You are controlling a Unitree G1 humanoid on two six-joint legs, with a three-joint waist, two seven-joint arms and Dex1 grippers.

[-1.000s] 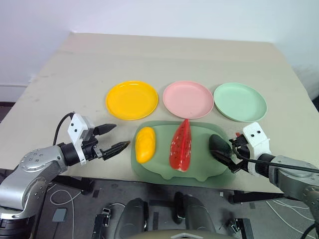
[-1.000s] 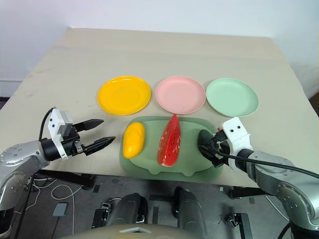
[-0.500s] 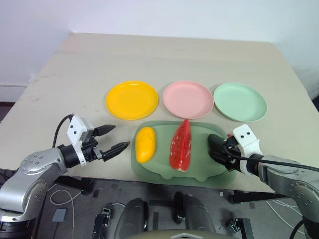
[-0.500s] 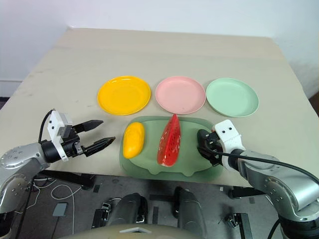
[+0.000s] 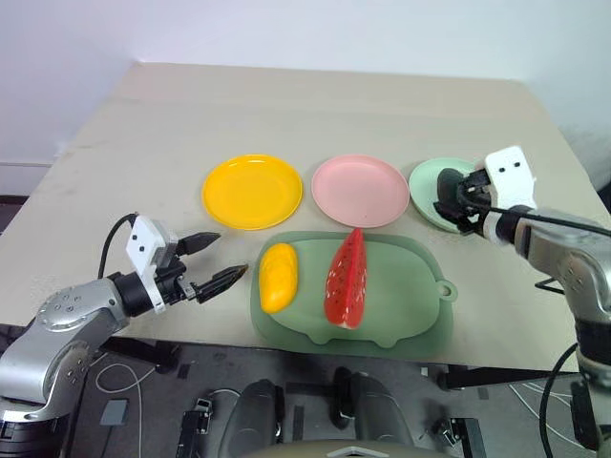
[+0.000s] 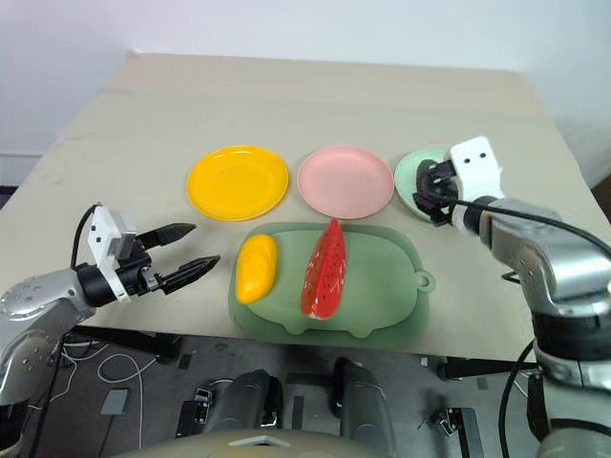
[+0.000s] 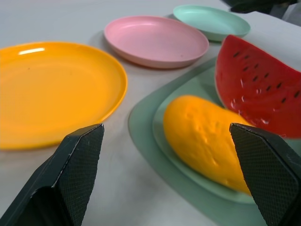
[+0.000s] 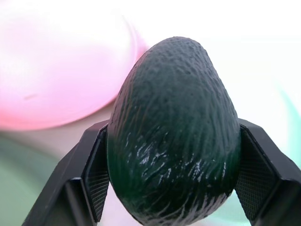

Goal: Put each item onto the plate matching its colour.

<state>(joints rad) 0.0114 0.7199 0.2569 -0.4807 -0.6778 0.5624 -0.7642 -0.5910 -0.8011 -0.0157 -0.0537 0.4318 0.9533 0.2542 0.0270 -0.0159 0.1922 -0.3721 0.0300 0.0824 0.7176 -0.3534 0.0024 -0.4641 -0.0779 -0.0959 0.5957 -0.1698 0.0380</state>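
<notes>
Avocado held above the green plate, mango and watermelon on the mat.

The left tool [image 5: 218, 260] hangs wide open and empty over the bench [image 5: 115, 162]; the mango [image 5: 278, 277] lies just to its right on the mat [image 5: 410, 315], the yellow plate [image 5: 252, 191] beyond it. The watermelon [image 5: 347, 279] lies right of the mango, nearer than the pink plate [image 5: 361, 190]. The right tool [image 5: 449, 197] grips the avocado [image 8: 173, 127] between its fingers, over the near edge of the green plate [image 5: 473, 215].
</notes>
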